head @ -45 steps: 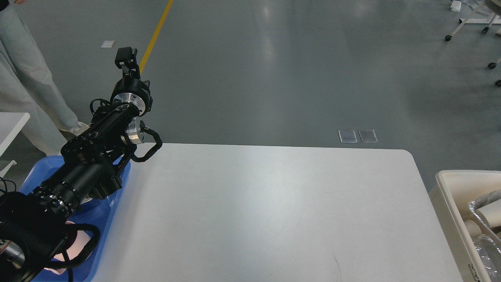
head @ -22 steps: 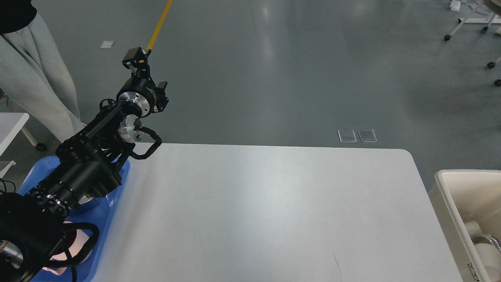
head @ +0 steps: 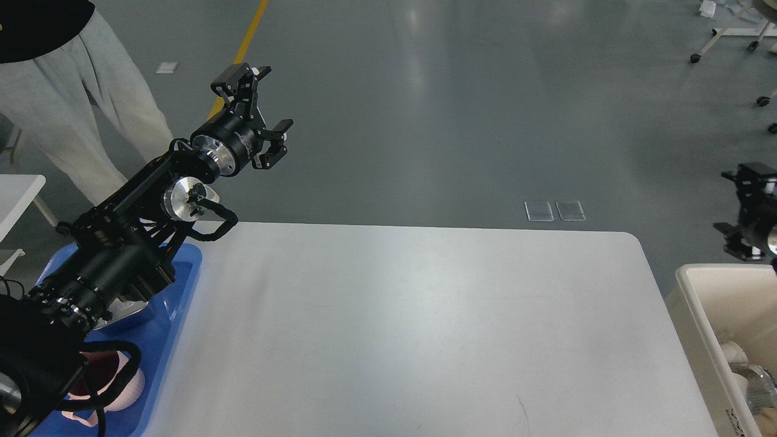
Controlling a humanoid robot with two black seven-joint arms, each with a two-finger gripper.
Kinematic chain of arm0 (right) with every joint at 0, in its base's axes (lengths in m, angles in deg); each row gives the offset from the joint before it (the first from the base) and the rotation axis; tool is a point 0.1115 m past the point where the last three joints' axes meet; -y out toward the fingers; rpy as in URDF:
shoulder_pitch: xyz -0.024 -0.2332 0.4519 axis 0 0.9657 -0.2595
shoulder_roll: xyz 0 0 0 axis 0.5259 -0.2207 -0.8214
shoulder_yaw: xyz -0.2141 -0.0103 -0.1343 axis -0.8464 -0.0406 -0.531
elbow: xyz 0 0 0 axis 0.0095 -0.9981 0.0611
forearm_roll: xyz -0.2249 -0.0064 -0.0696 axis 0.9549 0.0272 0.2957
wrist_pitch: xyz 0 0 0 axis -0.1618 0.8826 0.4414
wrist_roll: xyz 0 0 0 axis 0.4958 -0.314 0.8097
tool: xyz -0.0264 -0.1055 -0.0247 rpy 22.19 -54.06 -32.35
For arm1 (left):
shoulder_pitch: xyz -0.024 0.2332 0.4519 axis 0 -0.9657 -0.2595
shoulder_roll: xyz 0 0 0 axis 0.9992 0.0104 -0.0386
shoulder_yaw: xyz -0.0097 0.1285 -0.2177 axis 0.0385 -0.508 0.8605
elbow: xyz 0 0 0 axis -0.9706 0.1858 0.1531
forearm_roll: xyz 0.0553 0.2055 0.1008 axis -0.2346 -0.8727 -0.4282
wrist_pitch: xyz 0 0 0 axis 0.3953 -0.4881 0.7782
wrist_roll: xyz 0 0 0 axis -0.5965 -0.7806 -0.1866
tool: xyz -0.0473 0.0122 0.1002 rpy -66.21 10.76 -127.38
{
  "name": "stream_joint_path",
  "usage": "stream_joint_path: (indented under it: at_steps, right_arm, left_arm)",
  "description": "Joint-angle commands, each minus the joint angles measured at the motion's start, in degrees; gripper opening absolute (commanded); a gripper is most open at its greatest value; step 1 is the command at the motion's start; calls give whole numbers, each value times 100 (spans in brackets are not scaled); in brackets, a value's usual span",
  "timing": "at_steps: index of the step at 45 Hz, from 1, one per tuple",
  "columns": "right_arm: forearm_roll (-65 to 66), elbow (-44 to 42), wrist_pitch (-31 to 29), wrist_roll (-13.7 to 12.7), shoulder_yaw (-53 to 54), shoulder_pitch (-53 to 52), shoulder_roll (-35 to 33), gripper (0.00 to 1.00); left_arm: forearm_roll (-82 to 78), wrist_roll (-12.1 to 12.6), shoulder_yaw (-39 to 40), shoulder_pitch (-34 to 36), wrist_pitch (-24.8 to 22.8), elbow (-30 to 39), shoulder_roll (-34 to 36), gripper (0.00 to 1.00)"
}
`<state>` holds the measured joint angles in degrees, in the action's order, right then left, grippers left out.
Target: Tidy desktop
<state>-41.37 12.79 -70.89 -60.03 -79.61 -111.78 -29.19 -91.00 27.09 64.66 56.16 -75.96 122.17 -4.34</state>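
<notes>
The desktop (head: 425, 328) is a wide white tabletop with rounded corners, and nothing lies on the part I see. My left arm reaches up from the lower left. Its gripper (head: 271, 98) hangs beyond the table's far left corner, over the floor, open and holding nothing. My right gripper (head: 723, 203) shows at the right edge, above the bin's far end. Its two fingers stand apart with nothing between them.
A blue tray (head: 182, 285) sits against the desktop's left edge with a pink object (head: 132, 383) in it. A beige bin (head: 698, 303) with silvery and white items stands at the right. A person in light trousers (head: 91, 91) and a small white side table (head: 18, 188) are at the far left.
My left gripper has swung right and turned, so its fingers now show spread apart. My right gripper has come into view at the right edge. The person has stepped right.
</notes>
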Motion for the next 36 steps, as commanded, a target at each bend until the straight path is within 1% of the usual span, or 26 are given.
stream_joint_path:
  at_steps: [1,5,12,13,14,17,22,29,32,36]
  right_arm:
    - [-2,-34,186,144,452,-291,682,100]
    - [-2,-34,362,407,619,-414,1017,100]
    - [-2,-34,617,1066,970,-450,1465,100]
    - [-2,-34,617,1067,971,-450,1466,100]
    - [-2,-26,634,1319,1136,-467,1605,100]
    - [-2,-26,635,1532,1383,-467,1712,100]
    - [-2,-8,617,1726,1840,-459,1852,100]
    - [-2,10,599,2059,2175,-432,2081,100]
    - [-2,27,591,2174,2280,-371,2151,100]
    - [-2,27,538,2244,2394,-318,2283,100]
  left_arm:
    - [-8,0,8,-35,-12,-69,123,97]
    - [1,1,-19,-52,-12,-87,167,97]
    - [10,-43,51,-237,-38,-87,176,97]
    - [10,-43,52,-237,-38,-87,176,97]
    - [123,-61,147,-324,-56,-87,184,97]
    - [465,-35,358,-360,-56,-87,176,97]
    - [1291,-35,710,-641,-56,-87,176,97]
    - [1811,-35,825,-861,-108,-96,184,97]
    - [1917,-35,965,-992,-362,-96,246,97]
    - [2022,-35,1273,-1177,-977,-192,377,97]
